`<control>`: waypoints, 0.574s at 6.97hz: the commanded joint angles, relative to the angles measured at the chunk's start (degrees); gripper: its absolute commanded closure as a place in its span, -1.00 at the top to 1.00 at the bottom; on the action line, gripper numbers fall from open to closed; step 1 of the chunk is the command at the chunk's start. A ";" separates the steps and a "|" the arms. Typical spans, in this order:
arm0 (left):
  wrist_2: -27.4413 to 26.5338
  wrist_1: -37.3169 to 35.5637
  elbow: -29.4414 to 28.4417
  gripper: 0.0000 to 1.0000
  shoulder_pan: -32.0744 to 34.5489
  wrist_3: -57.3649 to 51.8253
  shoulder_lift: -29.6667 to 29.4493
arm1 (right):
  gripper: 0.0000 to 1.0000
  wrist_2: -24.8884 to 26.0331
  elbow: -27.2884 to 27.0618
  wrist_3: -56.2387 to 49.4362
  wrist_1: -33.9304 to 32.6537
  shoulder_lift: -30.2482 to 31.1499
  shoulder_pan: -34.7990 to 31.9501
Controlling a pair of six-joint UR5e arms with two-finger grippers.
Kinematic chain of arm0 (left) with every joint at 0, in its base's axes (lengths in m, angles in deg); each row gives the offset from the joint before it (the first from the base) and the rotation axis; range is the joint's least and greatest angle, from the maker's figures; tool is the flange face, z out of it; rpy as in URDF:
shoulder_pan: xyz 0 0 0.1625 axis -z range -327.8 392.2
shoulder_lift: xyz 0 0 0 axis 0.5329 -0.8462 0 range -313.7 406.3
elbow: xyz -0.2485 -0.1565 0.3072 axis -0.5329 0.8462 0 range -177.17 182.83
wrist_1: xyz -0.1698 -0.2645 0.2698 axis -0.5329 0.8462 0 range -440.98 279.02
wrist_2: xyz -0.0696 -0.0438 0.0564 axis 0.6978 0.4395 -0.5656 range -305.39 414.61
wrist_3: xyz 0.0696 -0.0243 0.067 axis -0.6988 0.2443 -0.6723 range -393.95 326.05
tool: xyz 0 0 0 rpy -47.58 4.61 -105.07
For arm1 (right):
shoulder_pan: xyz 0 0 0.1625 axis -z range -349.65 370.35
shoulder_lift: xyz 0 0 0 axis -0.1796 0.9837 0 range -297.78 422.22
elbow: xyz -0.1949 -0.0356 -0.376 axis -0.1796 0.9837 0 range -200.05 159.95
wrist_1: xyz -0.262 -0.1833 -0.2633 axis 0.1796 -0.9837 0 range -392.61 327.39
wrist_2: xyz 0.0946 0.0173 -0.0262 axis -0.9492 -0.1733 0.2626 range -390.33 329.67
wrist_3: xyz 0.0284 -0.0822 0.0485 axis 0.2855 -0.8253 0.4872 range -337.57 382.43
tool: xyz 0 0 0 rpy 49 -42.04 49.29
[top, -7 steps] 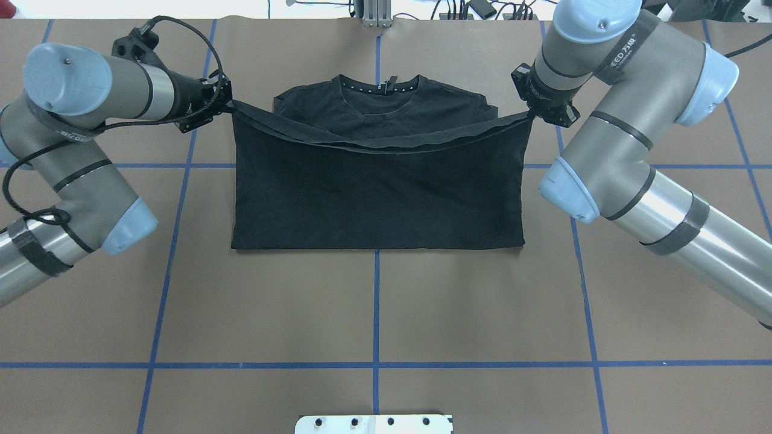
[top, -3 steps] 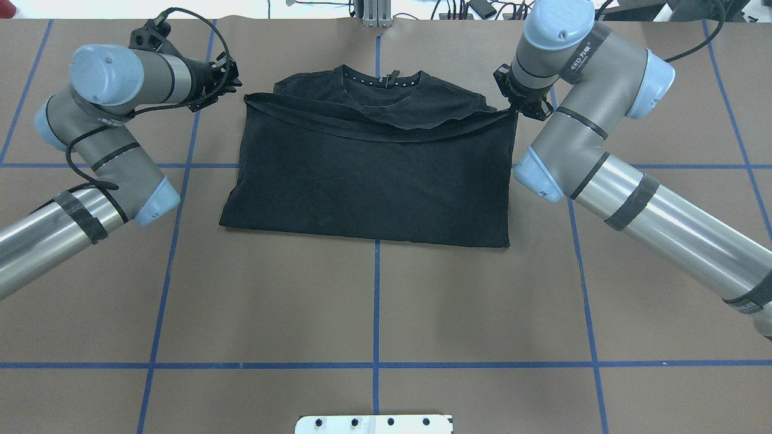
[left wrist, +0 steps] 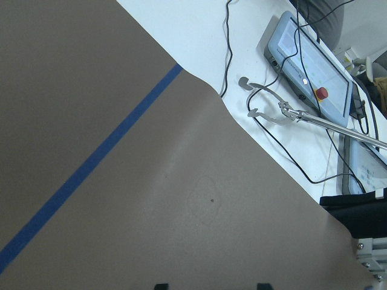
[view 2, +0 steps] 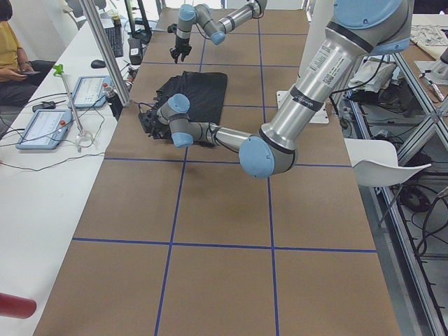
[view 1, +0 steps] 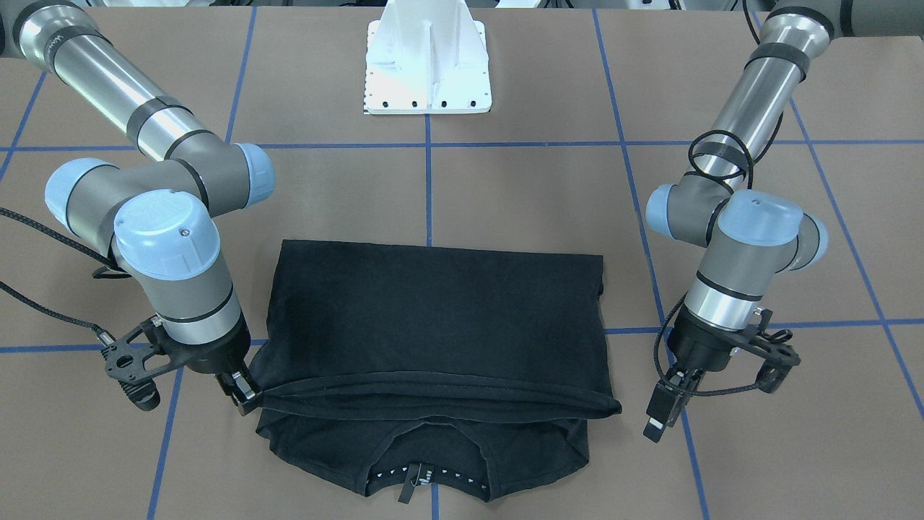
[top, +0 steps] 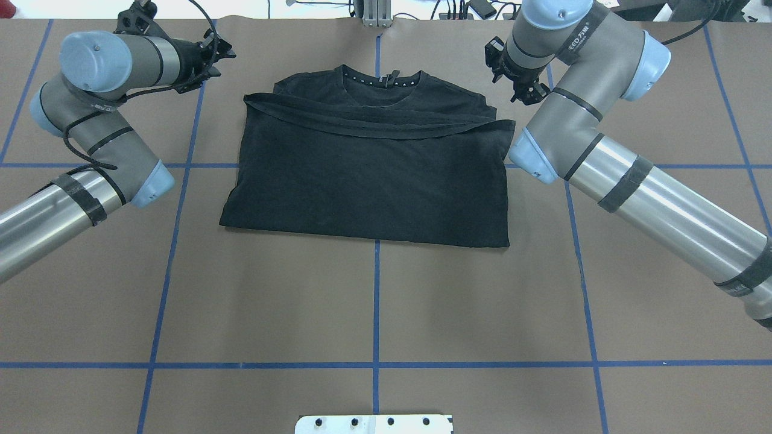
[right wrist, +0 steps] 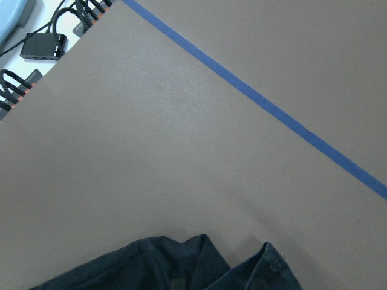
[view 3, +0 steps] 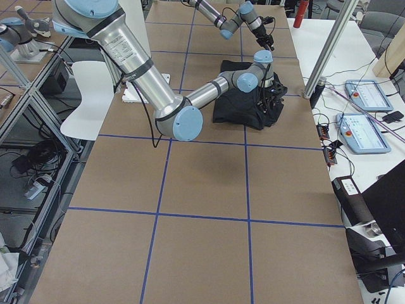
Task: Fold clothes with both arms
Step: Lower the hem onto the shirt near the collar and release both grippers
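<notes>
The black T-shirt [top: 368,175] lies on the brown table, its lower half folded up over the chest; the graphic is hidden. The folded hem runs just below the dotted collar [top: 382,78]. My left gripper [top: 217,51] is open and empty, off the shirt's far left corner; it hangs clear of the hem in the front view [view 1: 658,422]. My right gripper [view 1: 244,390] sits right beside the hem's other end and looks open; it is visible from overhead. The right wrist view shows only the shirt's edge [right wrist: 163,266] lying on the table.
The white mounting base [view 1: 428,65] stands at the robot's side of the table. Blue tape lines [top: 376,301] cross the brown surface. Control pendants and cables [left wrist: 308,60] lie on the white bench beyond the far edge. An operator [view 2: 10,42] sits there.
Both grippers carried the hem up toward the collar. The left let go first and moved away left; the right then released its corner, and the hem now lies flat.
</notes>
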 commanded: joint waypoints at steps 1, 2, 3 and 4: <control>0.27 0.19 0.90 0.16 0.14 -0.14 0.03 | 1.00 -0.86 -12.38 8.34 0.51 7.99 2.28; 2.36 -0.08 1.69 0.16 0.14 -0.14 0.29 | 1.00 -0.51 -18.55 12.67 0.69 12.40 4.66; 2.99 -0.16 3.70 0.17 0.14 0.03 0.73 | 1.00 0.54 -24.61 16.11 0.78 17.58 7.20; 3.08 -0.95 6.67 0.21 0.05 0.29 1.69 | 1.00 3.50 -27.98 19.71 0.78 20.50 10.27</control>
